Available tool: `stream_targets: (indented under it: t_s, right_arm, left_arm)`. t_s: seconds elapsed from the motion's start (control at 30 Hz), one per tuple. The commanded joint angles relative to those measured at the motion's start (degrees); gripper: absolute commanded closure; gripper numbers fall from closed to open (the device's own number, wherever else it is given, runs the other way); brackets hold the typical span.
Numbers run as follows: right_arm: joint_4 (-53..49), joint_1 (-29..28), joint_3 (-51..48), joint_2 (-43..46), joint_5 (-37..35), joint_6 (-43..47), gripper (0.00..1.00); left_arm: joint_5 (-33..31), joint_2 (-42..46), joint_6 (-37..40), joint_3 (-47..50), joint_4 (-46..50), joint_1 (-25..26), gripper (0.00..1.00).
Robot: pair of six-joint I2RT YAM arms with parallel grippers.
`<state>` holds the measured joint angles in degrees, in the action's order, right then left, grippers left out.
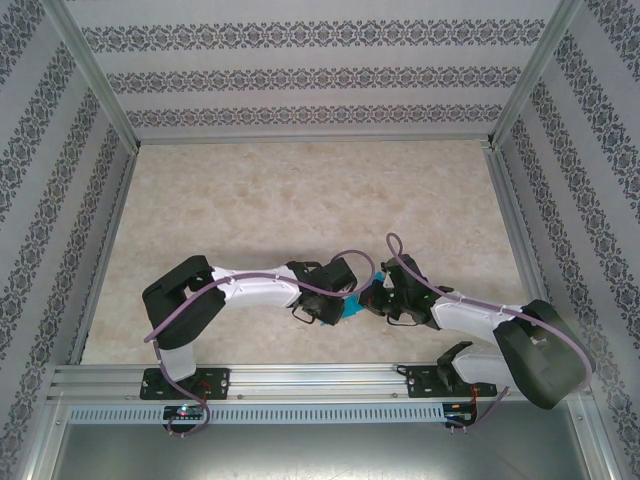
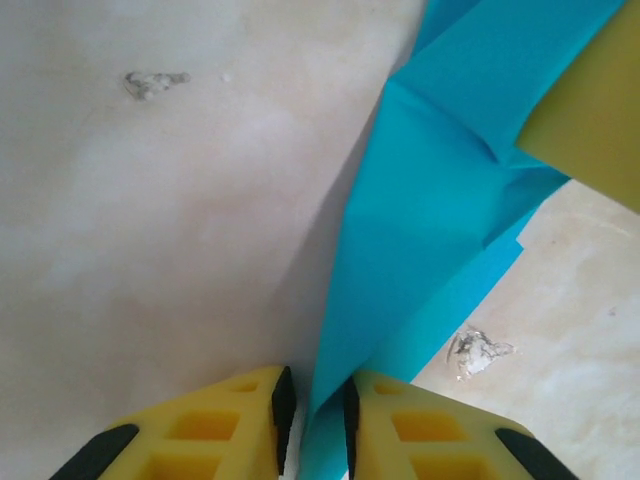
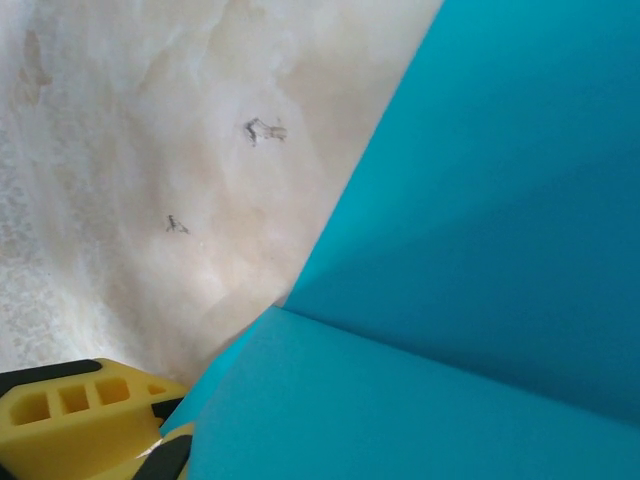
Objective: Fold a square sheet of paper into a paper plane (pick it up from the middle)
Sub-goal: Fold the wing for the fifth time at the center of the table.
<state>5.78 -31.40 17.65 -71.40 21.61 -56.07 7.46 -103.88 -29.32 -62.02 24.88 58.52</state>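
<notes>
The teal-blue sheet of paper [image 1: 352,306], creased into a narrower folded shape, hangs between my two grippers just above the table's front middle. In the left wrist view the paper [image 2: 440,200] runs down between my left gripper's [image 2: 315,395] yellow fingers. It rests against the right pad, with a gap to the left pad, so the jaws stand slightly open. A yellow finger [image 2: 595,110] of the right gripper clamps the paper's far end. In the right wrist view the paper [image 3: 470,300] covers most of the frame and hides one finger of my right gripper [image 3: 195,445], which is shut on it.
The marbled table [image 1: 300,200] has small chipped marks [image 2: 480,352] beside the paper. An aluminium rail [image 1: 320,380] runs along the near edge, and patterned walls [image 1: 310,80] with frame posts close in the back and sides.
</notes>
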Motion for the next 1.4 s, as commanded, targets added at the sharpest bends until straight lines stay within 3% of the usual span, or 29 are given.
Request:
stream_targets:
  t_s: [0.0,0.43,0.8,1.37]
  right_arm:
    - [-4.4,-1.0,-1.4,0.3,-1.9,-0.1,1.00]
    - [-5.4,-0.9,-2.2,0.9,-2.4,0.4,1.00]
    - [-5.9,-0.4,-3.3,1.2,-2.6,0.3,1.00]
    - [-5.7,0.7,-4.5,2.8,-1.9,0.0,0.98]
  left_arm:
    - [-0.2,1.7,1.0,1.4,4.9,0.6,0.73]
    - [2.8,9.2,-1.0,1.0,-0.4,-1.2,0.72]
    - [5.0,2.1,0.1,-2.9,-2.7,-4.2,0.85]
    - [16.5,-4.5,1.1,-4.5,-6.5,-5.1,0.87]
